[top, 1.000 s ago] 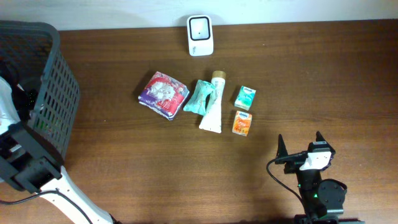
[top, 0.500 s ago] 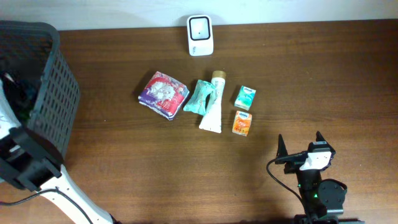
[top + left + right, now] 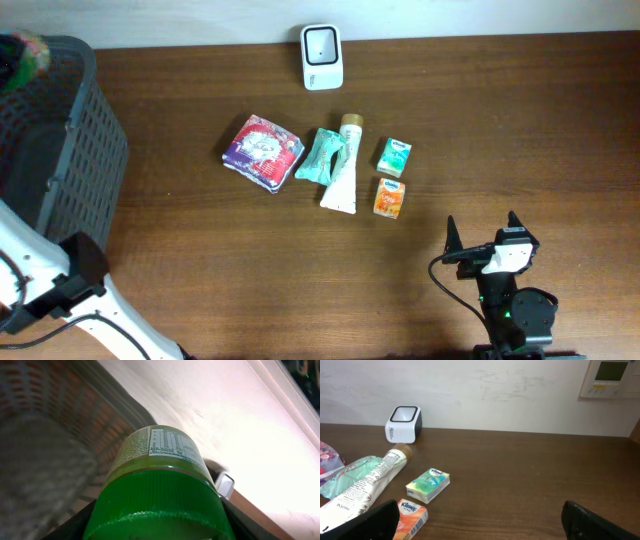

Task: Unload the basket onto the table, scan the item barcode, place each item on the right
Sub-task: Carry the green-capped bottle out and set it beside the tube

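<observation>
One rigid, likely slippery green-capped jar [image 3: 160, 455] hangs above the basket [image 3: 95, 170] at the left edge of the worktop [image 3: 300, 290], the left tool [image 3: 156, 522] clamped across its ribbed cap, the right tool [image 3: 482, 228] spread wide.

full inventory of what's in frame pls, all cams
table: 1, brown wood, under everything
basket: 1, dark grey, table's left end
scanner: 1, white, back centre
packet: 1, purple-red, mid-table
pouch: 1, teal, right of packet
tube: 1, white, tan cap, overlapping pouch
green tissue pack: 1, right of tube
orange tissue pack: 1, in front of the green one
wall panel: 1, white, on wall
jar: 1, green, held over basket
left gripper: closed on jar
right gripper: open, empty, front right
</observation>
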`<state>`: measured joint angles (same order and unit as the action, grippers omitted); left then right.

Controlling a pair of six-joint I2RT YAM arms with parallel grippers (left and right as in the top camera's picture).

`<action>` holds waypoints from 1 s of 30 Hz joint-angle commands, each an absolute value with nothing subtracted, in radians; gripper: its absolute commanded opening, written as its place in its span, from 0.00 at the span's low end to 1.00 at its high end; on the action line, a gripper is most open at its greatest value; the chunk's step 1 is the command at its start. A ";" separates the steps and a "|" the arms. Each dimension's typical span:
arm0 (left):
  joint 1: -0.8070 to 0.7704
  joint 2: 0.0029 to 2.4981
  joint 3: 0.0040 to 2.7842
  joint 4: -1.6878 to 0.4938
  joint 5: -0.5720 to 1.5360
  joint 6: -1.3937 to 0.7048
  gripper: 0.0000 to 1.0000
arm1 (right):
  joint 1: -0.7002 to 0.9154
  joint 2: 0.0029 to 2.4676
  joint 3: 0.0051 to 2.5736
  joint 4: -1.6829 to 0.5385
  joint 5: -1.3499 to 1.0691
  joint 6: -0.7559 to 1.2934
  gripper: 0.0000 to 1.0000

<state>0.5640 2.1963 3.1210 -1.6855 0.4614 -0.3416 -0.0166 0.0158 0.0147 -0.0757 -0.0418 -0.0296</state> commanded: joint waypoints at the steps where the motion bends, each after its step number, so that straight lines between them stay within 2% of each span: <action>1: 0.436 2.137 3.135 -1.688 0.577 -0.268 0.60 | -0.007 0.009 0.006 -0.078 -0.044 -0.029 0.99; 5: 0.183 2.137 3.089 -1.688 0.485 -0.236 0.61 | -0.007 0.009 0.006 -0.078 -0.044 -0.029 0.99; 8: -0.038 2.137 2.986 -1.688 0.273 -0.236 0.61 | -0.007 0.009 0.006 -0.078 -0.044 -0.029 0.99; 13: -0.243 2.137 2.698 -1.687 -0.025 -0.237 0.62 | -0.007 0.009 0.006 -0.078 -0.044 -0.029 0.99; 16: -0.258 2.137 2.531 -1.655 -0.163 -0.242 0.61 | -0.007 0.009 0.006 -0.078 -0.044 -0.029 0.99; 22: -0.180 2.137 2.365 -1.546 -0.160 -0.281 0.62 | -0.007 0.009 0.006 -0.078 -0.044 -0.029 0.99; 26: -0.189 2.137 2.280 -1.596 0.031 -0.282 0.65 | -0.007 0.009 0.006 -0.078 -0.044 -0.029 0.99; 30: -0.267 2.137 2.202 -1.608 0.067 -0.281 0.65 | -0.007 0.009 0.006 -0.078 -0.044 -0.029 0.99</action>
<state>-0.2153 2.1597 2.2402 -1.6081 0.0208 -0.2733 -0.0166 0.0158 0.0147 -0.0757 -0.0422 -0.0303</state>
